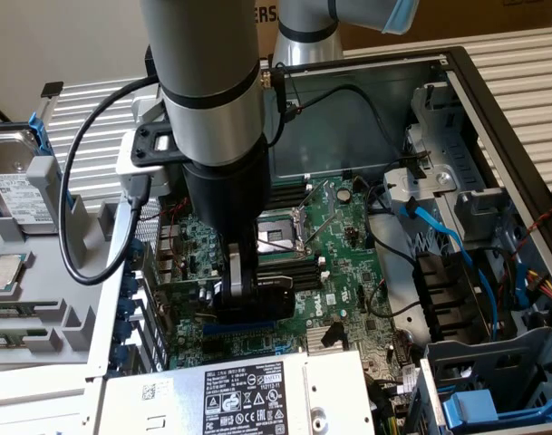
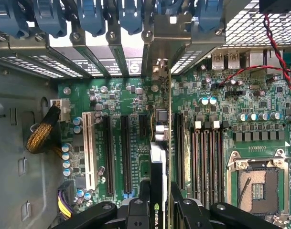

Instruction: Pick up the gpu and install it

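Note:
My gripper (image 1: pixel 246 283) reaches down into the open computer case and is shut on the gpu (image 1: pixel 280 294), whose black cooler shows beside the fingers. In the wrist view the gpu (image 2: pixel 157 179) stands on edge between the two black fingers (image 2: pixel 138 210), thin green board along one side. Its silver bracket (image 2: pixel 171 26) sits at the case's rear slot openings. The card stands upright on the large green motherboard (image 2: pixel 131 95), in line with a black expansion slot. Whether its edge is seated in the slot I cannot tell.
Other black slots (image 2: pixel 126 152) and a white slot (image 2: pixel 90 152) lie beside the card. Memory slots (image 2: pixel 207 157) and the CPU socket (image 2: pixel 257 186) lie on the other side. Blue latches (image 2: pixel 92 16) line the rear. A power supply (image 1: pixel 239 394), blue cables (image 1: pixel 439 236) and a hard drive (image 1: pixel 13 172) surround the work area.

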Controlling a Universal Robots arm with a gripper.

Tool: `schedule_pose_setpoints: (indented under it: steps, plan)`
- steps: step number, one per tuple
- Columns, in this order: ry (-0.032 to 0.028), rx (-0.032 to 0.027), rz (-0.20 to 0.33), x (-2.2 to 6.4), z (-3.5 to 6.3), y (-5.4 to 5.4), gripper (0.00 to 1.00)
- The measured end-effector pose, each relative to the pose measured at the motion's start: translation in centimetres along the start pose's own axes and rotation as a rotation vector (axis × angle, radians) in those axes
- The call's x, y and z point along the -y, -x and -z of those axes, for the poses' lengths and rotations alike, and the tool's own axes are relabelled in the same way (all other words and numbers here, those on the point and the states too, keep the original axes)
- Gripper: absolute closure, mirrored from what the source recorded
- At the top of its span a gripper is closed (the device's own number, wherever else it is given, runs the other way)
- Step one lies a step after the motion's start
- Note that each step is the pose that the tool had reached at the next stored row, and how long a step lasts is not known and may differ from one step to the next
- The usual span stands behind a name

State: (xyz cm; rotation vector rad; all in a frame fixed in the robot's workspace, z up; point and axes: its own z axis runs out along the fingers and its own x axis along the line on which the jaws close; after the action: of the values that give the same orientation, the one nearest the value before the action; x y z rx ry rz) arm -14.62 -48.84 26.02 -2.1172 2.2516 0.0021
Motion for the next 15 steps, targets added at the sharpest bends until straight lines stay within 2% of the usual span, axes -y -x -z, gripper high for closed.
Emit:
schedule_pose_setpoints:
  steps: [15]
  plan:
    - [-0.0003,-0.006,0.001,0.14,-0.02,0.29,0.73]
